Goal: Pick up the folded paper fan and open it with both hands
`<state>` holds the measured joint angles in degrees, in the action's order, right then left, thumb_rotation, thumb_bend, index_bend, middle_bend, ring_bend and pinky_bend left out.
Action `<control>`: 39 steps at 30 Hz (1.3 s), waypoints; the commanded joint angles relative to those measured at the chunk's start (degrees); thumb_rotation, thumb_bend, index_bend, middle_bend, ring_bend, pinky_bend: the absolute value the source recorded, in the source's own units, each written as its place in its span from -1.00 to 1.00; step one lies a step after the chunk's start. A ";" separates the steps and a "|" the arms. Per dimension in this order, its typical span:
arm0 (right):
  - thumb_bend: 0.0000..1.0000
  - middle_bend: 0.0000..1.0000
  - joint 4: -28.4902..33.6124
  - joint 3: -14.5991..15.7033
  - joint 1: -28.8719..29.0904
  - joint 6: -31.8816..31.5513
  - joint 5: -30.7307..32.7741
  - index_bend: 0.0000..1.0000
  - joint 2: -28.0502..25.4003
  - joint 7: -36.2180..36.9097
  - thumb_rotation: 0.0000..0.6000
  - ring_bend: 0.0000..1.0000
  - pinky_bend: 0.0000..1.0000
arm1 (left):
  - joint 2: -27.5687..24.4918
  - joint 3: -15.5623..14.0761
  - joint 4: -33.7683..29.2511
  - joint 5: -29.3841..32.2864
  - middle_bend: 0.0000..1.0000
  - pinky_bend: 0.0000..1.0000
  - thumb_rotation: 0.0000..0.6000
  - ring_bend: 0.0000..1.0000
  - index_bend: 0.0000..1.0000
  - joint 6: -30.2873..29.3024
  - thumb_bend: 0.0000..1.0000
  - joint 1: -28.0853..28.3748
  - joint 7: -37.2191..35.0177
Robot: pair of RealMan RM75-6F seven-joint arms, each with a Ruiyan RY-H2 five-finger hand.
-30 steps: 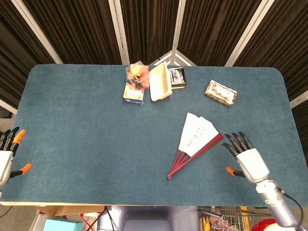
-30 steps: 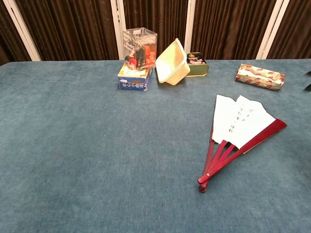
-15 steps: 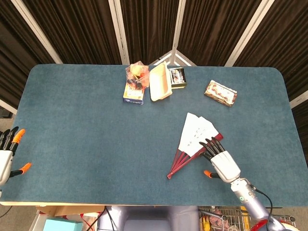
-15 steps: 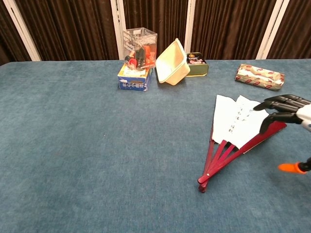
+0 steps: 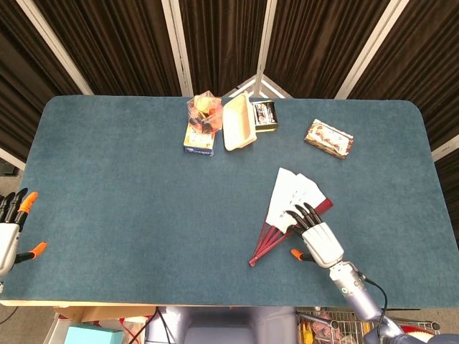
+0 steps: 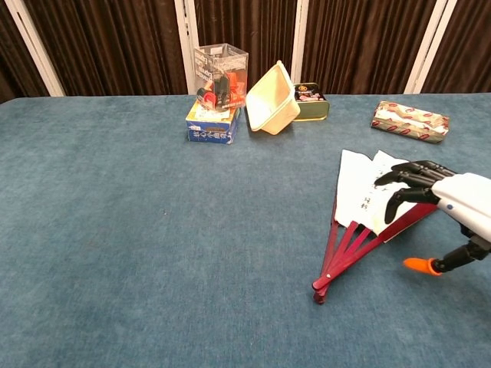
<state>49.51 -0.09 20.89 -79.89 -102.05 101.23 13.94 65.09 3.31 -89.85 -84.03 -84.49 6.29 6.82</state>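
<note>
The paper fan lies flat on the blue table, partly spread, with white leaves pointing away and red ribs meeting at a pivot near the front. In the chest view the fan is at the right. My right hand hovers over the fan's right-hand rib with its fingers stretched across the paper and its orange-tipped thumb held out to the side; nothing is in its grasp. The chest view shows that right hand with dark fingertips above the paper. My left hand stays at the table's far left edge, fingers apart, empty.
At the back of the table stand a clear box on a blue carton, a tipped cream container, a small tin and a patterned packet. The table's front edge runs a little in front of the fan's pivot.
My right hand has moved left, from beside the fan to over its right rib and paper. The fan and my left hand have not moved.
</note>
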 commanded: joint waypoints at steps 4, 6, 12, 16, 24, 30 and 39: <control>-0.57 -0.63 -3.98 0.44 0.57 0.09 0.56 -0.09 2.92 1.25 1.00 -0.86 -0.97 | 0.02 0.05 -0.06 0.16 -1.00 -1.00 1.00 -1.00 -1.00 0.14 -1.00 0.06 0.15; -0.57 -0.63 -5.22 0.55 0.74 -0.07 0.73 -0.08 3.87 1.82 1.00 -0.86 -0.97 | 0.06 0.07 -0.09 0.26 -1.00 -1.00 1.00 -1.00 -1.00 0.21 -1.00 0.08 0.26; -0.47 -0.63 -7.02 0.28 1.40 -0.42 1.40 -0.07 6.03 3.14 1.00 -0.85 -0.97 | 0.13 0.18 -0.14 0.53 -1.00 -1.00 1.00 -1.00 -1.00 0.37 -1.00 0.17 0.39; -0.47 -0.62 -7.89 0.21 1.96 -0.60 1.68 -0.06 7.25 3.41 1.00 -0.86 -0.97 | 0.17 0.25 -0.17 0.65 -1.00 -1.00 1.00 -1.00 -1.00 0.41 -1.00 0.21 0.45; -0.47 -0.61 -9.10 0.16 2.58 -0.40 2.57 -0.04 8.97 3.67 1.00 -0.86 -0.97 | 0.21 0.39 -0.17 1.03 -1.00 -1.00 1.00 -1.00 -1.00 0.59 -1.00 0.27 0.42; -0.28 -0.57 -10.17 0.80 2.38 0.09 3.07 0.09 9.81 3.94 1.00 -0.86 -0.97 | 0.18 0.36 -0.20 0.99 -1.00 -1.00 1.00 -1.00 -1.00 0.57 -1.00 0.27 0.40; 0.01 -0.48 -10.36 1.87 2.47 -1.03 2.58 0.32 10.52 4.00 1.00 -0.85 -0.97 | 0.21 0.40 -0.29 1.12 -1.00 -1.00 1.00 -1.00 -1.00 0.69 -1.00 0.34 0.44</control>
<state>39.07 1.72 23.32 -80.83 -99.41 111.72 17.97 65.30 3.70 -90.14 -82.92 -83.80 6.62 7.26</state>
